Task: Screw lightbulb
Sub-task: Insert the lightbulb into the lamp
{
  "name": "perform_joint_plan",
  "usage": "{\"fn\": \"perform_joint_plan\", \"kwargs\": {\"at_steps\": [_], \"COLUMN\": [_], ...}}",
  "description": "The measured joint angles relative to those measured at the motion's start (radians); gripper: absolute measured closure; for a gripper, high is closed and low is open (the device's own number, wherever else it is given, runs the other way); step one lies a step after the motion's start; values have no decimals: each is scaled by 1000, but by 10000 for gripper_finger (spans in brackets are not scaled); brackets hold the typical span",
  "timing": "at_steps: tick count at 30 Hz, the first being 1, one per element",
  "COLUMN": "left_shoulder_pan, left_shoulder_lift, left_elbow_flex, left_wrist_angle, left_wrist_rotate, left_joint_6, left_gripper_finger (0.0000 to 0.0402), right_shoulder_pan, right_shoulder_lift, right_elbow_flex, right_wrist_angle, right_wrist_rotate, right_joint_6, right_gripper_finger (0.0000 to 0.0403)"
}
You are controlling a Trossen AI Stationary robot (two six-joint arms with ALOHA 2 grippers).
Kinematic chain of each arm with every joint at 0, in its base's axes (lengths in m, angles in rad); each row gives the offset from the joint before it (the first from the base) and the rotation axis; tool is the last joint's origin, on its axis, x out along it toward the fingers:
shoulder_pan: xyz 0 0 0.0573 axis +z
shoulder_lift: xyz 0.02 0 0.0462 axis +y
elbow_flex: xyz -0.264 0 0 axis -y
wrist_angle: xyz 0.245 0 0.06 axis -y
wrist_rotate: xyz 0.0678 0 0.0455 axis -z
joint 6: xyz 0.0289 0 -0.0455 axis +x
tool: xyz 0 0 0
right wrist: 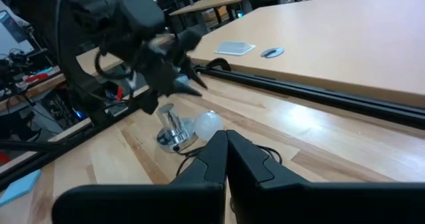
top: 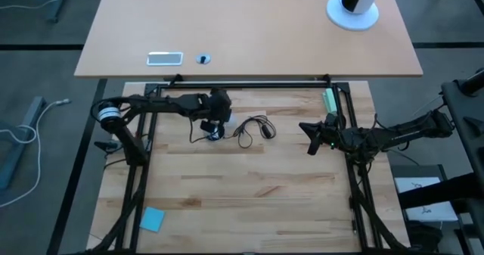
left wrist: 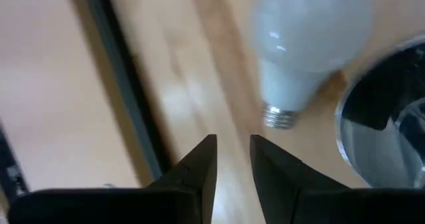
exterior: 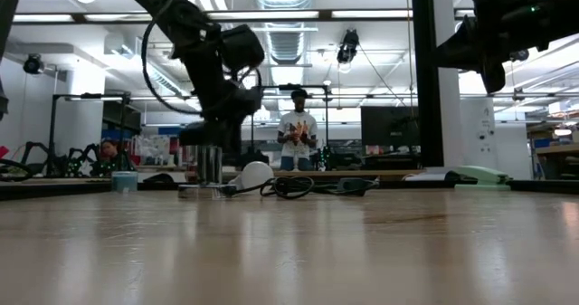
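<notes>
Two narrowly parted fingers of the left gripper held nothing above the lightbulb, which lay on its side beside the socket, screw base pointing toward that gripper.

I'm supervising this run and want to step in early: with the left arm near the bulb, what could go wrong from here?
1. The lightbulb lies loose on its side, so a nudge from the left pincer, whose narrow gap holds nothing, could roll it.
2. The socket and its black cord lie close by; a sweep might snag the cord.
3. The right pincer hangs raised, shut and empty, unable to steady anything.
</notes>
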Motion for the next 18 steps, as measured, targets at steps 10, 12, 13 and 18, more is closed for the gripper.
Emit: {"fn": "perform_joint_plan", "kwargs": {"at_steps": [10,12,13,18], "left_shoulder_pan": [24,36,38,46], "left_shoulder_lift": [60,116,143,263], "left_elbow_flex": [128,158,176,279], "left_wrist_angle": [118,52,-6,-259], "left_wrist_rotate": [200,156,111,59], "left_joint_6": [-77,-116,-139,-214], "left_gripper_finger": [346,349,351,356], "right_shoulder_pan": [0,0,0,0], "right_shoulder_lift": [0,0,0,0], "right_elbow_flex": [0,0,0,0], "right_wrist_angle": [-3,-9,-12,-23], "right_wrist_rotate": [1,0,0,-16], "right_joint_6": [-7,-6,-6,-6], "right_gripper_finger": [403,403,403,403]}}
